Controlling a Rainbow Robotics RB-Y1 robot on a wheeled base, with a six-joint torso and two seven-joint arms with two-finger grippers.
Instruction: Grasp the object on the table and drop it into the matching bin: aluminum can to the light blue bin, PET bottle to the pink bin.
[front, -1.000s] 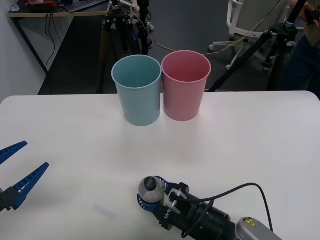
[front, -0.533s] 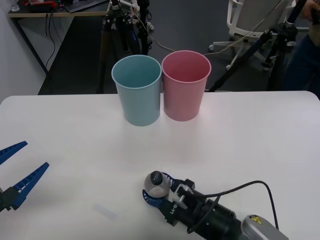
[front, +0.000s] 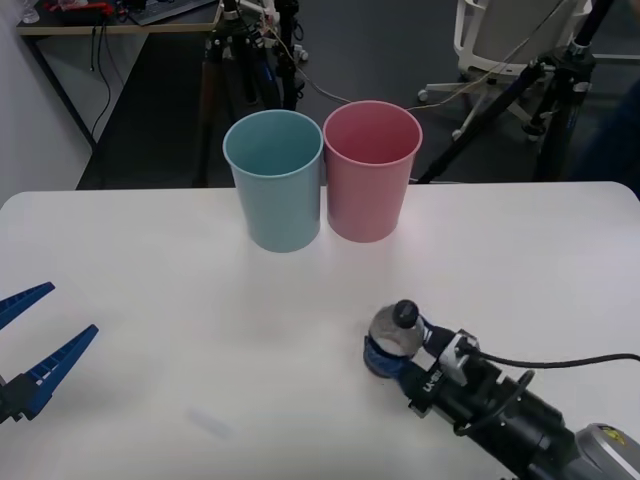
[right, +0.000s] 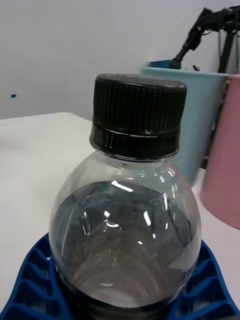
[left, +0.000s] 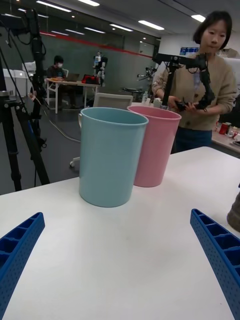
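Spanning a tripod-cluttered room's foreground, white table (front: 150, 260) bearing two bins.

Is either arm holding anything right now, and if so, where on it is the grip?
The right gripper holds the PET bottle, its jaws clamped around the body below the shoulder. The left gripper waits open, holding nothing.

- The front view looks forward and down from above the arms onto the counter (front: 150, 260); the light blue bin (front: 274, 180) and pink bin (front: 371, 170) stand at its far side
- The right wrist view sits very near the PET bottle (right: 127, 210), facing both bins behind it
- The left wrist view looks low across the counter, facing the same two bins
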